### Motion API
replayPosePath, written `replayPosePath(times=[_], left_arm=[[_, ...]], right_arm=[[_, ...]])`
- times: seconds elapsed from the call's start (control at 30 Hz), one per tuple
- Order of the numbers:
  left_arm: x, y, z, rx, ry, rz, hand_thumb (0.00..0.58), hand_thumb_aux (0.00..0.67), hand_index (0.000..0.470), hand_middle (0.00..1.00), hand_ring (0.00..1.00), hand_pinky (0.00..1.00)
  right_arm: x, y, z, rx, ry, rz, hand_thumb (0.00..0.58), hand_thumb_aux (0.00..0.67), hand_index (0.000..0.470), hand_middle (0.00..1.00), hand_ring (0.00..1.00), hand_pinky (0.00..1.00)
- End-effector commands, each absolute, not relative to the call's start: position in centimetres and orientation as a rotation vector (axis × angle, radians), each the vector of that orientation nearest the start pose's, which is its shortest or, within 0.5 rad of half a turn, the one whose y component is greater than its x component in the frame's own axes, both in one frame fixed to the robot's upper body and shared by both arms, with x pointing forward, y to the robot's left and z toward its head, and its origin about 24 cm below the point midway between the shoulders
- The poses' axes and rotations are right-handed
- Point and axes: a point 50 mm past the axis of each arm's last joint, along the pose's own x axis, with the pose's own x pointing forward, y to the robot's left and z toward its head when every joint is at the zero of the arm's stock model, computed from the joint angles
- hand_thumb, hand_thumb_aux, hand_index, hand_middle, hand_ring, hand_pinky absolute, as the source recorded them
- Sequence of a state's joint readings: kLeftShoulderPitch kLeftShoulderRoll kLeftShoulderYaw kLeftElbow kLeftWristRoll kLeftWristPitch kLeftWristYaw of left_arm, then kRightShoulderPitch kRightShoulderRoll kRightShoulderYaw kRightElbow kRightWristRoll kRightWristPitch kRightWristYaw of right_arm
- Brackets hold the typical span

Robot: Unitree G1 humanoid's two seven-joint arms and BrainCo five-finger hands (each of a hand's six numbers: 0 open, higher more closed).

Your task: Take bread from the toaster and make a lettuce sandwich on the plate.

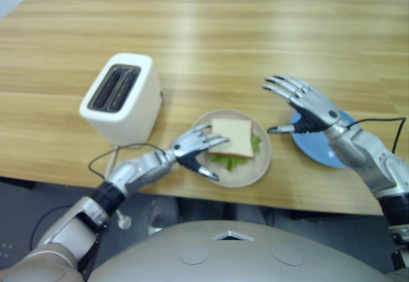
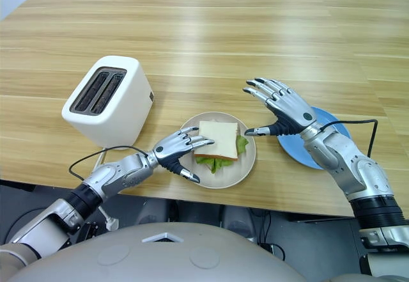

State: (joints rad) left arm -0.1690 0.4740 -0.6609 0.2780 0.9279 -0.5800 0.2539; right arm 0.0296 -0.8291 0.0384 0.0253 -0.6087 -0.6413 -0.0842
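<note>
Starting with the left eye view, a white toaster (image 1: pixel 121 96) stands on the left of the wooden table (image 1: pixel 223 32), its two slots (image 1: pixel 115 89) facing up. Right of it, close to the table's near edge, sits a round plate (image 1: pixel 238 181). On the plate lies lettuce (image 1: pixel 223 161) with a square slice of bread (image 1: pixel 234 136) on top; green leaf shows past the slice's near and right sides. The left hand (image 1: pixel 190 146) is at the plate's left rim, unclenched and holding nothing, its fingers stretched right towards the slice's left edge. The right hand (image 1: pixel 305 106) hovers right of the plate, fingers spread wide and gripping nothing, over the far left part of a blue plate (image 1: pixel 319 153) that lies further right by the near edge.

In the right eye view, the slots look dark inside, and what they hold cannot be told. A whitish cord (image 2: pixel 96 154) runs on the table from the toaster's near side, passes by the left forearm and drops over the near edge. The left fingertips (image 2: pixel 203 142) touch or nearly touch the bread; which cannot be told. The right hand sits between the two plates' far sides.
</note>
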Motion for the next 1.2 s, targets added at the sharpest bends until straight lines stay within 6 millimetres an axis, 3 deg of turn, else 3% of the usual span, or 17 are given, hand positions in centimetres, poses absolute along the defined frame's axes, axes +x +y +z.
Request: replayPosePath(times=[0.03, 0.13, 0.27, 0.4, 0.5, 0.57, 0.7, 0.73, 0.77, 0.8, 0.83, 0.87, 0.9, 1.03, 1.2], left_arm=[[20.8, 9.3, 1.1, 1.145, -0.612, -0.82, 0.0, 0.0, 0.0, 0.0, 0.0, 0.0], [22.1, 10.2, 5.7, 1.062, -0.753, -0.571, 0.0, 0.0, 0.0, 0.0, 0.0, 0.0], [23.1, 12.3, 10.4, 1.036, -0.865, -0.345, 0.0, 0.0, 0.0, 0.0, 0.0, 0.0], [22.8, 14.2, 13.5, 1.008, -0.92, -0.248, 0.0, 0.0, 0.0, 0.0, 0.0, 0.0], [22.1, 15.9, 14.5, 0.988, -0.899, -0.263, 0.0, 0.0, 0.0, 0.0, 0.0, 0.0], [21.3, 16.9, 13.6, 0.97, -0.828, -0.387, 0.0, 0.0, 0.0, 0.0, 0.0, 0.0], [18.4, 19.3, 8.2, 1.057, -0.516, -0.747, 0.0, 0.0, 0.0, 0.0, 0.0, 0.0], [17.4, 19.7, 7.1, 1.067, -0.443, -0.82, 0.241, 0.158, 0.108, 0.0, 0.0, 0.0], [16.4, 20.0, 6.0, 1.063, -0.375, -0.891, 0.54, 0.494, 0.339, 0.0, 0.0, 0.0], [15.4, 20.2, 5.1, 1.039, -0.307, -0.948, 0.58, 0.67, 0.46, 0.0, 0.0, 0.0], [14.4, 20.3, 4.3, 1.019, -0.266, -1.007, 0.58, 0.67, 0.46, 0.52, 0.52, 0.52], [13.8, 20.3, 3.7, 0.996, -0.232, -1.036, 0.58, 0.67, 0.46, 0.78, 0.78, 0.78], [13.5, 20.2, 3.2, 0.979, -0.208, -1.055, 0.58, 0.67, 0.46, 1.0, 1.0, 1.0], [13.9, 19.2, 0.9, 0.983, -0.173, -1.096, 0.58, 0.67, 0.46, 1.0, 1.0, 1.0], [15.3, 16.4, -1.5, 0.974, -0.216, -1.088, 0.58, 0.67, 0.46, 1.0, 1.0, 1.0]], right_arm=[[23.0, -23.3, 10.2, -1.268, -0.496, 0.476, 0.0, 0.0, 0.0, 0.0, 0.0, 0.0], [22.9, -24.0, 10.5, -1.218, -0.491, 0.458, 0.0, 0.0, 0.0, 0.0, 0.0, 0.0], [22.8, -24.7, 11.2, -1.163, -0.518, 0.398, 0.0, 0.0, 0.0, 0.0, 0.0, 0.0], [22.1, -24.8, 12.0, -1.07, -0.552, 0.379, 0.0, 0.0, 0.0, 0.0, 0.0, 0.0], [20.9, -25.4, 12.5, -0.978, -0.543, 0.397, 0.0, 0.0, 0.0, 0.0, 0.0, 0.0], [19.9, -26.2, 12.5, -0.919, -0.476, 0.435, 0.0, 0.0, 0.0, 0.0, 0.0, 0.0], [17.0, -28.4, 9.7, -0.935, -0.146, 0.634, 0.0, 0.0, 0.0, 0.0, 0.0, 0.0], [16.5, -28.9, 9.2, -0.951, -0.084, 0.674, 0.0, 0.0, 0.0, 0.0, 0.0, 0.0], [16.0, -29.2, 8.9, -0.96, -0.034, 0.706, 0.0, 0.0, 0.0, 0.0, 0.0, 0.0], [15.7, -29.5, 8.7, -0.955, 0.004, 0.727, 0.14, 0.087, 0.06, 0.0, 0.0, 0.0], [15.5, -29.7, 8.6, -0.953, 0.038, 0.749, 0.58, 0.67, 0.46, 0.88, 0.88, 0.88], [15.4, -29.7, 8.6, -0.947, 0.068, 0.774, 0.58, 0.67, 0.46, 1.0, 1.0, 1.0], [15.2, -29.5, 8.4, -0.943, 0.094, 0.806, 0.58, 0.67, 0.46, 1.0, 1.0, 1.0], [14.6, -28.4, 6.4, -0.933, 0.195, 0.963, 0.58, 0.67, 0.46, 1.0, 1.0, 1.0], [15.3, -26.0, 4.0, -0.933, 0.215, 1.08, 0.58, 0.67, 0.46, 1.0, 1.0, 1.0]])
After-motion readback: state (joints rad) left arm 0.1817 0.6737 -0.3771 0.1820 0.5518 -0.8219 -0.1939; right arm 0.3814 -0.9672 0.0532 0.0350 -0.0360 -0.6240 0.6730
